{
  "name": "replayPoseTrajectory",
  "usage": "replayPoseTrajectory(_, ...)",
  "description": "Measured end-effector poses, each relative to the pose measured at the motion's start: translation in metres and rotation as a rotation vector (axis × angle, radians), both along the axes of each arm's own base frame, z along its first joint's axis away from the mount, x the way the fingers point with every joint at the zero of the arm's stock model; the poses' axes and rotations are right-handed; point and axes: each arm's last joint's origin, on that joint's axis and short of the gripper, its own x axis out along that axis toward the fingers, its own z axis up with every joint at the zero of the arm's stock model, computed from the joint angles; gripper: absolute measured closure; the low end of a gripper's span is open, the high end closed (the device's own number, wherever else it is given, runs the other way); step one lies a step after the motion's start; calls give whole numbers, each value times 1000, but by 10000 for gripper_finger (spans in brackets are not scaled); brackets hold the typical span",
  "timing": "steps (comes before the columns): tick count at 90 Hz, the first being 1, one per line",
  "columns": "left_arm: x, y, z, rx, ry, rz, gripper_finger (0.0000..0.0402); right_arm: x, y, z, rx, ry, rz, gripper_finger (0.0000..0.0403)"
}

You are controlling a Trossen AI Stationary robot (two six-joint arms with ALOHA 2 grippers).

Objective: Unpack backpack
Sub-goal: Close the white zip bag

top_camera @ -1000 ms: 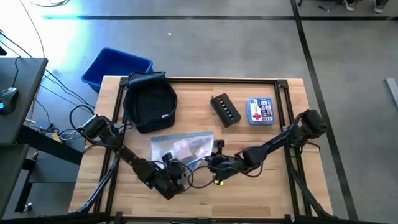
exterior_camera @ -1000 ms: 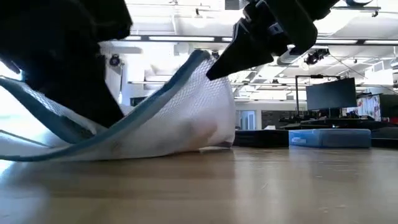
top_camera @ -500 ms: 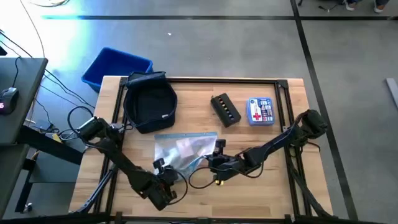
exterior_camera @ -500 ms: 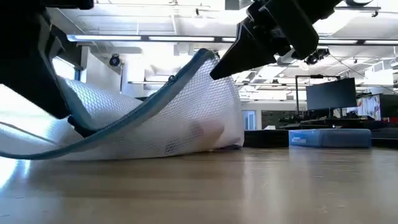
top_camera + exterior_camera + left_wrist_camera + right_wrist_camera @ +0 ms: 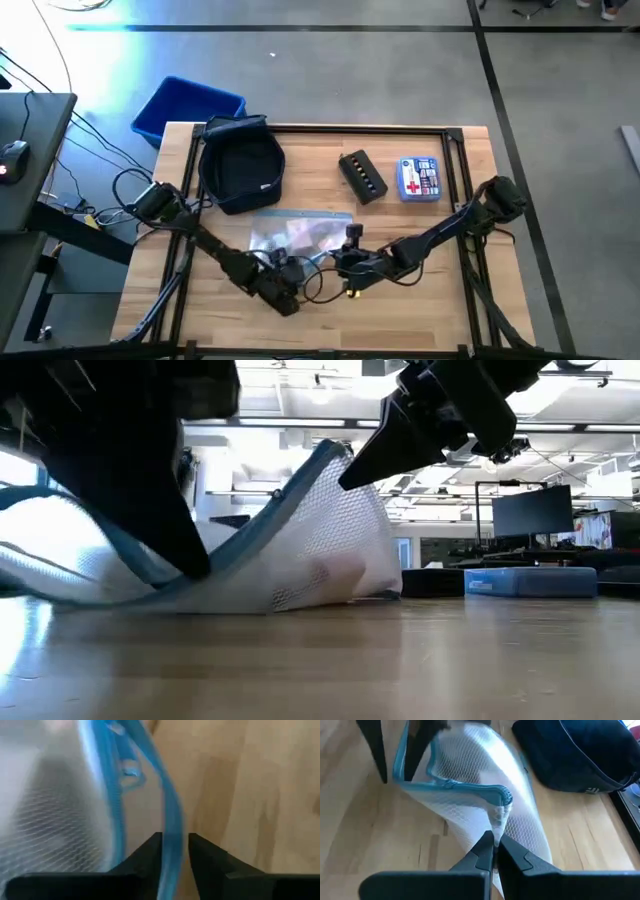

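White mesh pouch [image 5: 485, 785] with light blue trim; dark navy backpack [image 5: 240, 165]; bright blue bin [image 5: 185, 108].

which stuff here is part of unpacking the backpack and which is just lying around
In the job:
backpack
mesh pouch, pinched by right gripper

Lying about:
first aid box
black case
blue bin, off the table

Red cross sign on blue first-aid box [image 5: 419, 180], its lettering unreadable, backpack [image 5: 241, 163] patch illegible

Wooden table [image 5: 430, 315] carries: backpack [image 5: 241, 165], mesh pouch [image 5: 297, 236], black case [image 5: 362, 176], first-aid kit [image 5: 419, 180].
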Motion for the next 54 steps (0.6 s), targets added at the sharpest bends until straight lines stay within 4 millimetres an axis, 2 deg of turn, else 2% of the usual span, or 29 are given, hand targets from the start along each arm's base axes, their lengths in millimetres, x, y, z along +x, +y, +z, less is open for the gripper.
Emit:
replayPoseTrajectory(14, -7, 13, -13, 36, 26, 75, 292, 0, 0, 0, 9, 2, 6, 403)
replayPoseTrajectory(23, -5, 14, -13, 38, 27, 82, 294, 0, 0, 0, 13, 3, 7, 403)
replayPoseTrajectory(31, -1, 7, -5, -8, 22, 43, 301, 0, 0, 0, 16, 3, 7, 403)
replayPoseTrajectory(42, 2, -14, 10, -59, 20, -96, 313, 0, 0, 0, 18, 3, 7, 403)
replayPoseTrajectory(54, -5, -22, 16, 44, 70, -215, 321, 1, 0, 0, 20, 3, 6, 403)
